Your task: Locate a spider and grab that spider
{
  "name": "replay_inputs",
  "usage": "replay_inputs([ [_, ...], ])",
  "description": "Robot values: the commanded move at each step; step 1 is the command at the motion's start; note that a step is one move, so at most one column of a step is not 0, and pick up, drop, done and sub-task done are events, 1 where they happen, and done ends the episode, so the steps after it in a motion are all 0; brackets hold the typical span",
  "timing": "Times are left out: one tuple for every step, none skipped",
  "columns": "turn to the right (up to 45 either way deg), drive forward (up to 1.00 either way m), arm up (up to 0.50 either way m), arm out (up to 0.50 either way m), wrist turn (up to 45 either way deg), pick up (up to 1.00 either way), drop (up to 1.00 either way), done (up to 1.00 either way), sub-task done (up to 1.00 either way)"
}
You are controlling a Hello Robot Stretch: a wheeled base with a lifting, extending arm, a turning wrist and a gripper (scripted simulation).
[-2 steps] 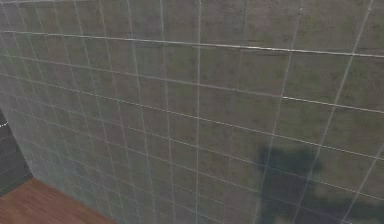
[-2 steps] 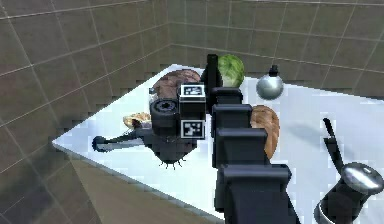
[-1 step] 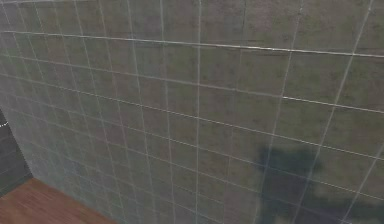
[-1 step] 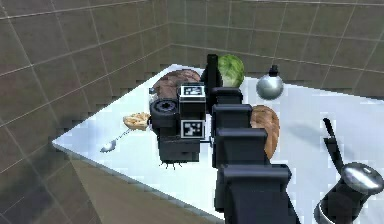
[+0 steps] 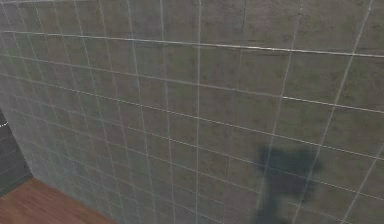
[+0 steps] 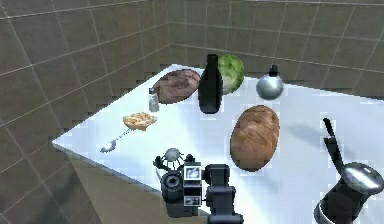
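White table [image 6: 300, 110] in a corner of a room with grey-green tiled walls [image 6: 60, 60]. In the forward view we see more tiled wall [image 5: 150, 90] close up, with a strip of wooden floor [image 5: 50, 205] at the lower left. In the arm side view, nearest us, the dark arm [image 6: 222, 200] rises from the bottom edge, and the gripper [image 6: 172, 157] sits at the table's near edge. The spider, small, grey and round-bodied with thin legs, is at its fingers. At the arm side view's lower right stands a metal pot [image 6: 352, 192] with a black handle sticking up. A small spoon [image 6: 108, 146] lies on the table to the left of the gripper, near the left edge. A little farther out lies a small tan thing [image 6: 140, 121], flat and ragged. It is not the spider; it lies apart from the gripper, up and to the left of it. A big brown loaf [image 6: 255, 136] lies to the right of centre. Beyond the tan thing stands a small shaker [image 6: 153, 98], then a round brown dish [image 6: 178, 84]. A tall dark bottle [image 6: 209, 85] stands upright just beside the dish. A green leafy head [image 6: 230, 70] sits behind the bottle. A round silver vessel [image 6: 269, 85] stands to the right of both, near the far edge.
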Motion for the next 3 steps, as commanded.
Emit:
replay_inputs([
  [0.0,0.00,0.00,0.00,0.0,1.00,0.00,0.00,0.00],
  [0.0,0.00,0.10,0.00,0.0,0.00,0.00,0.00,0.00],
  [0.0,0.00,0.00,0.00,0.0,0.00,0.00,1.00,0.00],
])
